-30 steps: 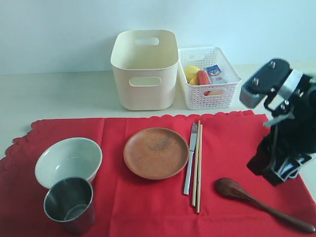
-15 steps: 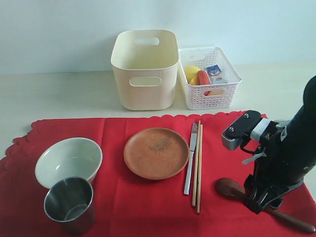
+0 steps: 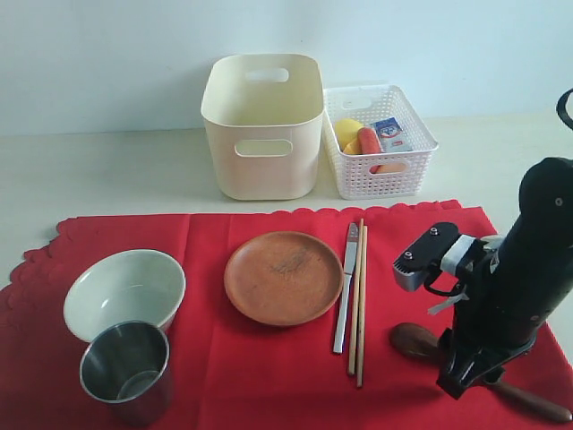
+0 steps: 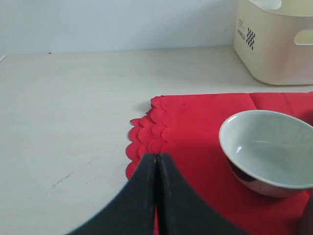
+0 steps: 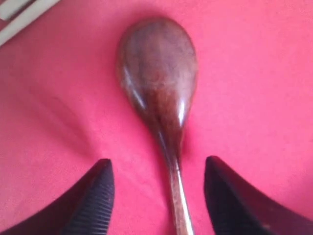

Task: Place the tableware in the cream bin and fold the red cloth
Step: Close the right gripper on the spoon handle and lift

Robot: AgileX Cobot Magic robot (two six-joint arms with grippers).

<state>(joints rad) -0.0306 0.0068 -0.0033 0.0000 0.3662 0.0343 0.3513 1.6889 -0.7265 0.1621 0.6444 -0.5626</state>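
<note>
Right end of bright red scalloped cloth (image 3: 269, 385) | right gripper (image 5: 157, 165) has descended over dark wooden spoon (image 5: 156, 73), fingers wide astride its neck | left gripper (image 4: 156, 164) pinched together, empty | grasp likely next

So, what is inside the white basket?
In the basket, a yellow lemon, an orange-red item and a blue-white carton show. Anything beneath them is covered.

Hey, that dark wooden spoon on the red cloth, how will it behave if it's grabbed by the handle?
The spoon looks like solid wood, so it is probably stiff and light. Its glossy, thin handle may slip or twist when pinched. The wider bowl end might dip.
</note>
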